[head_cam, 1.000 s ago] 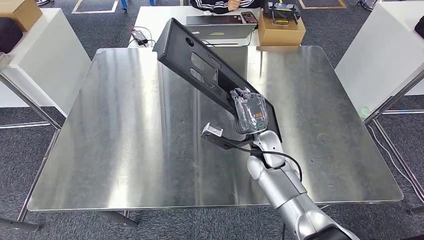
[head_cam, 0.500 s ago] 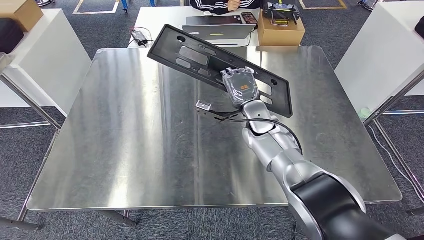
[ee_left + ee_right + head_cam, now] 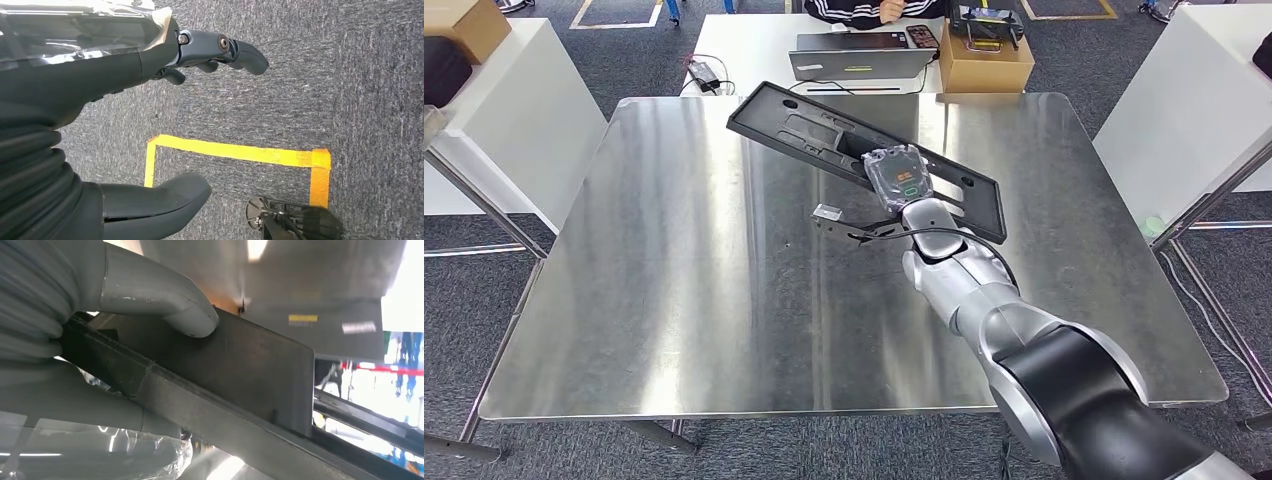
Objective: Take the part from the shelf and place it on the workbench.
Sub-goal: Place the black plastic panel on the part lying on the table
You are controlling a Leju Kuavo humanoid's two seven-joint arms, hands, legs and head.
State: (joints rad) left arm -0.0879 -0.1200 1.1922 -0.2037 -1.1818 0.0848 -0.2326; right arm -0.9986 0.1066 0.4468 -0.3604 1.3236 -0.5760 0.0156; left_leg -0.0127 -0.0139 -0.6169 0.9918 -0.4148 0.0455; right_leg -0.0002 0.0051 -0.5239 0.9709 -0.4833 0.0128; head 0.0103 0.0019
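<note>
right hand clamped on the long flat black plastic panel with cutouts, held low over the far half of the shiny steel counter, long axis running far-left to right edge, left hand hanging loose, holding nothing

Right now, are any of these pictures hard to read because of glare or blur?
Head view: sharp; the metal workbench shows streaky reflections, but the black part in the right hand reads clearly. Right wrist view: the part is close and soft, and the background is blown out and smeared. Left wrist view: evenly lit, the left hand and carpet are crisp.
</note>
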